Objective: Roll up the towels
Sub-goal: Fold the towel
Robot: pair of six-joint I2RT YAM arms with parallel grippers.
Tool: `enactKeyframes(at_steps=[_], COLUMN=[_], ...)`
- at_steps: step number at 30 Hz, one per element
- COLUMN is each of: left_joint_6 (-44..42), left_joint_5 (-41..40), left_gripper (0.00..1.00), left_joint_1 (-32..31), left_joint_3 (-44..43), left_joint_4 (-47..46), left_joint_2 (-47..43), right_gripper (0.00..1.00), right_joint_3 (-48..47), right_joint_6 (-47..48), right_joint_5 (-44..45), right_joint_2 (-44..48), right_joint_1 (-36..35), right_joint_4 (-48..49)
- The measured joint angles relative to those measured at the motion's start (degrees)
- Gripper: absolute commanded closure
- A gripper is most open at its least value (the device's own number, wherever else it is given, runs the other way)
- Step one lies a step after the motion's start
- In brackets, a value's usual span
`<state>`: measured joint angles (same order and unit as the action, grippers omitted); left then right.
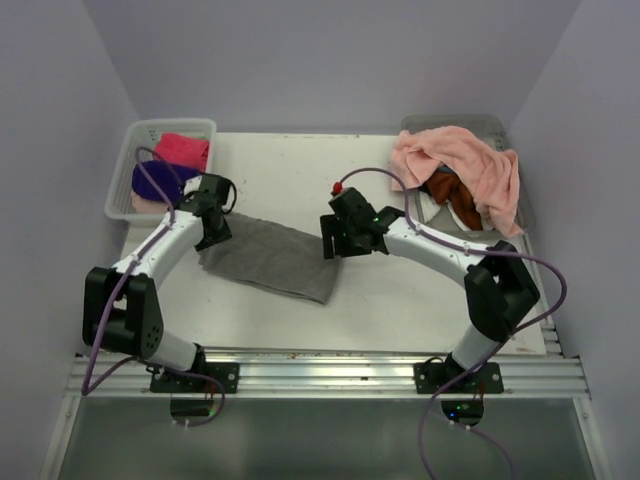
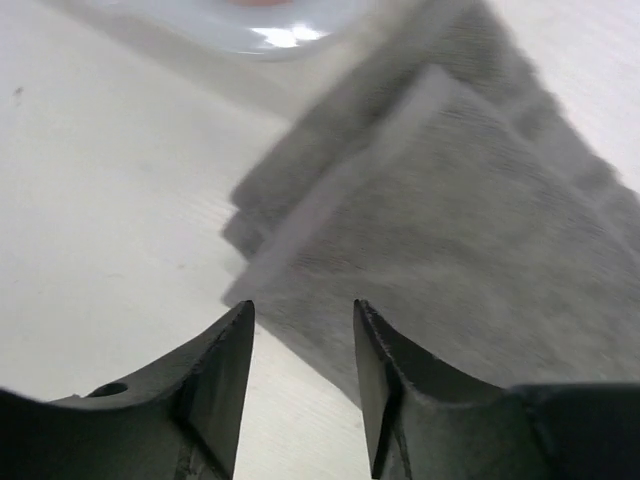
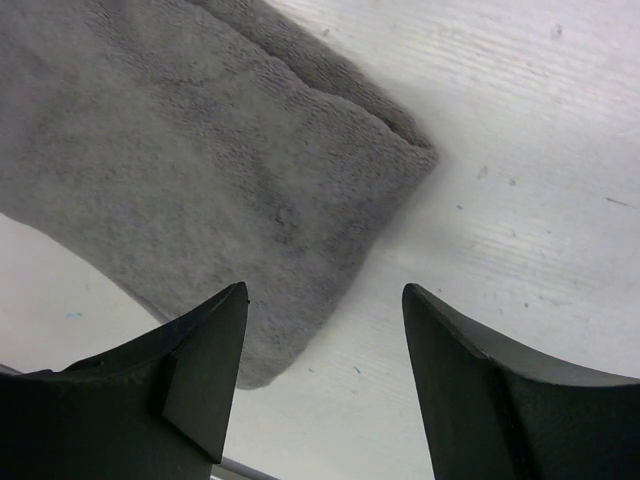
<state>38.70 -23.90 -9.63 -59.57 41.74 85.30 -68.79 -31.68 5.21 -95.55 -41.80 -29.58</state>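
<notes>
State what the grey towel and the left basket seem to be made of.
Grey towel: soft terry cloth, matte; a nubby looped pile and a thick folded edge show. Left basket: likely white plastic, judging by its thin slotted walls.

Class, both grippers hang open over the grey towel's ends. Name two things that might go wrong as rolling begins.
The grey towel lies doubled in layers at the left gripper; it might pinch only the top layer, giving a loose roll. The right gripper straddles the towel's corner edge, partly over the table, so it might catch little cloth.
</notes>
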Motion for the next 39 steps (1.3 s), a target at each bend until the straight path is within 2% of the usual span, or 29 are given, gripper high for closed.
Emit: enactKeyframes(at_steps=[5,8,10,12,15,16,17,24,30,33,34,37,39], left_joint_6=[-0.2,-0.3,-0.3,-0.3,-0.3,-0.4,-0.6,-2.7,-5.6,-6.9,-7.4,-8.7,-9.5], left_joint_5=[2.2,6.4,8.4,10.0,11.6,11.8,12.0,14.4,14.7,15.5,15.7,15.8,15.8], left_gripper=[0.7,0.73,0.8,0.81,0.83,0.83,0.83,0.79,0.77,0.76,0.75,0.72,0.68], left_joint_1=[-7.8,-8.7,-8.5,-8.4,-8.4,-8.4,-8.4,-9.6,-15.2,-18.1,-19.1,-20.5,-20.5], left_joint_3=[-2.6,-1.2,0.3,1.5,1.8,1.7,1.1,-5.7,-15.9,-19.3,-20.3,-23.4,-24.4], left_joint_4=[-1.7,-3.9,-5.1,-5.9,-7.1,-7.6,-7.4,-7.8,-7.5,-7.7,-7.7,-7.8,-7.9], left_joint_2=[-0.5,1.0,2.7,5.3,10.4,11.6,12.5,17.9,25.5,28.0,28.7,30.7,31.1], right_gripper=[0.47,0.54,0.58,0.64,0.87,0.98,1.0,1.0,1.0,0.77,0.62,0.48,0.44], right_joint_3=[-4.8,-9.8,-11.8,-12.9,-12.9,-12.3,-11.8,2.2,16.8,22.1,23.0,23.1,22.4], right_joint_6=[2.4,4.9,6.2,7.7,9.0,9.1,9.1,6.2,-1.9,-6.1,-7.2,-8.5,-8.3], right_joint_5=[-0.2,-0.3,-0.3,-0.3,-0.4,-0.4,-0.4,-0.5,-0.1,0.2,0.3,1.2,2.3], right_joint_2=[-5.4,-11.3,-14.2,-16.5,-18.1,-18.1,-18.0,-9.2,2.4,8.6,10.3,13.6,15.0], right_joint_1=[-0.8,-0.4,-0.2,0.1,0.5,0.7,0.7,1.0,-0.7,-3.4,-4.4,-6.6,-7.0], right_joint_4=[0.1,-1.0,-1.1,-1.4,-1.6,-1.1,-0.9,6.0,10.6,9.4,8.6,4.5,2.0])
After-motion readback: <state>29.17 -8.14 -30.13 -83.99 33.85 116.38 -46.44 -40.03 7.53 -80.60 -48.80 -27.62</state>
